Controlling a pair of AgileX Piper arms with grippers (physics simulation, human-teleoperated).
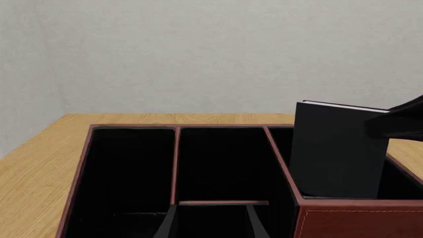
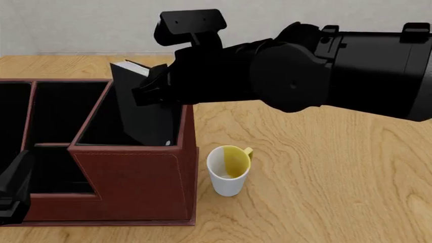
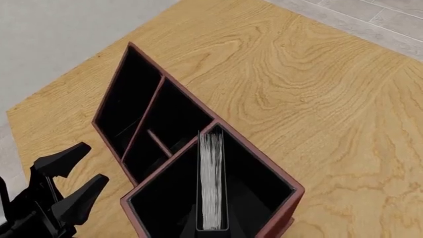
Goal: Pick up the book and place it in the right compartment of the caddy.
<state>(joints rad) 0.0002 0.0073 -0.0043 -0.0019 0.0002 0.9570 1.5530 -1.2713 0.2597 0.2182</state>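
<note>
The black book [image 2: 138, 109] with white page edges [image 3: 211, 181] stands upright in the right compartment [image 2: 101, 126] of the reddish-brown caddy [image 2: 135, 177], its top rising above the rim. My right gripper [image 2: 149, 86] sits at the book's upper corner, and one finger [image 1: 399, 121] overlaps the cover [image 1: 337, 153]. Whether the fingers press on the book does not show. My left gripper [image 3: 92, 163] hangs open and holds nothing at the caddy's near left side [image 2: 15, 174].
A white mug [image 2: 228, 174] with a yellow inside stands on the wooden table [image 2: 337, 192], just right of the caddy. The caddy's narrower sections [image 1: 221, 163] are black-lined, with nothing in them. The right arm's bulk [image 2: 304, 71] spans the back right.
</note>
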